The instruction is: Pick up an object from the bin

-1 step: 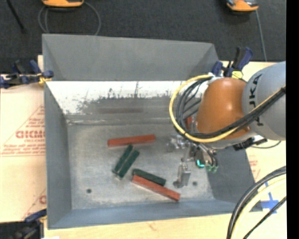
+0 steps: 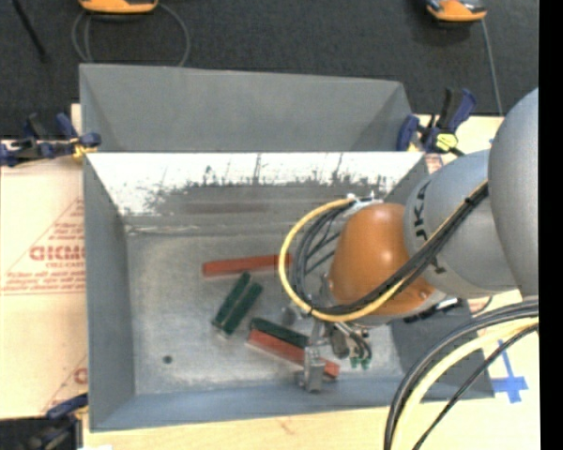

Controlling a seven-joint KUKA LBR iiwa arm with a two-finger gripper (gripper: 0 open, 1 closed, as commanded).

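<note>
My gripper (image 2: 312,375) reaches down into the near right part of the bin, under the orange wrist cover. Its grey tip stands right at the right end of a red and dark green flat bar (image 2: 274,343) lying on the floor there. Left of that lies a dark green ridged block (image 2: 237,305), tilted. Farther back rests a long thin red-brown strip (image 2: 239,267), lying left to right across the floor's middle. A small green piece (image 2: 359,359) shows just right of the gripper.
The arm and its cables cover the bin's right side. The near wall is close below the gripper. A small dark speck (image 2: 167,360) lies on the left floor, which is bare grey metal.
</note>
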